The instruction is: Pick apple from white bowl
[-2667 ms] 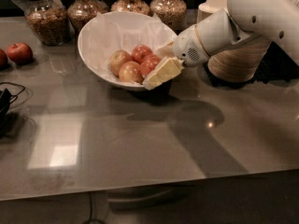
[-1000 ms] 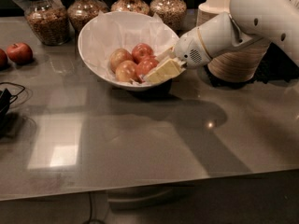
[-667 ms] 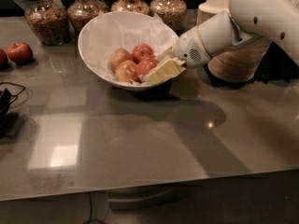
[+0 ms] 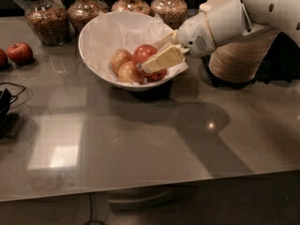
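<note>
Camera view: white bowl (image 4: 92,33) sits upper centre on the grey table (image 4: 187,144), lined with crinkled white paper. Four apples lie inside it. The apple (image 4: 143,53), biggest and glossy red-orange, lies mid-bowl. Two paler apples (image 4: 120,59) touch it on its left and lower left, and a small dark red apple (image 4: 158,75) is just below it at the right.

The white arm (image 4: 225,20) comes in from the upper right. The gripper (image 4: 153,62) reaches over the bowl's right rim, its cream tip lying across the lower right of the apple and over the dark red one. It is closed; cannot tell whether it is gripping anything. The apple sits low in the bowl among the others.

Four jars (image 4: 45,18) of brown stuff line the top edge behind the bowl. A loose red apple (image 4: 19,52) lies on the table at far left, another one cut by the left edge. A tan ribbed stack (image 4: 236,55) stands at right behind the arm. Black cable (image 4: 8,100) at the left edge.
</note>
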You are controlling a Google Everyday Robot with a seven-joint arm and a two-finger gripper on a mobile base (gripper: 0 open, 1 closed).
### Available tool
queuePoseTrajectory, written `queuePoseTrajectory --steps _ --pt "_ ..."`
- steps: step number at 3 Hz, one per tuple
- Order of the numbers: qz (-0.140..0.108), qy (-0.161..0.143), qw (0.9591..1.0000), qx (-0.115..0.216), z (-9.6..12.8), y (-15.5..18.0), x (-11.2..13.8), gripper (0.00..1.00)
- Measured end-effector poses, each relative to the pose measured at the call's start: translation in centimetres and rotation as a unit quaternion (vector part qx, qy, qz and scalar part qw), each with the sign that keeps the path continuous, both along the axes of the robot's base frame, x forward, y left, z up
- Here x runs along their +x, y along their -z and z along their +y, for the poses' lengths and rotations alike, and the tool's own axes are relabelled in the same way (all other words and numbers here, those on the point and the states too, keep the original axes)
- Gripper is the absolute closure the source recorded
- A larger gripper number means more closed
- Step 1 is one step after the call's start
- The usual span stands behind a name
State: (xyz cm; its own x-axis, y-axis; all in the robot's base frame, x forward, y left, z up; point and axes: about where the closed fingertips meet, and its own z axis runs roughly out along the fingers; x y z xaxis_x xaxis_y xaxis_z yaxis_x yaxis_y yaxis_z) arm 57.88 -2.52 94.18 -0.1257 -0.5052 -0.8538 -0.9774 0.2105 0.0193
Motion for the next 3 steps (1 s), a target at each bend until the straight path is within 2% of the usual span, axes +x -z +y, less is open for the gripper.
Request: queuePoseTrajectory --steps 1,2,3 --pt "-0.009 -0.005 0.9996 0.027 0.0 -1.6 -0.1 1.0" --pt "-0.026 -0.026 0.9983 0.045 -0.4 -2.8 1.1 1.0" --pt "-0.026 -0.026 0.9983 0.045 -0.4 -2.8 1.1 1.0"
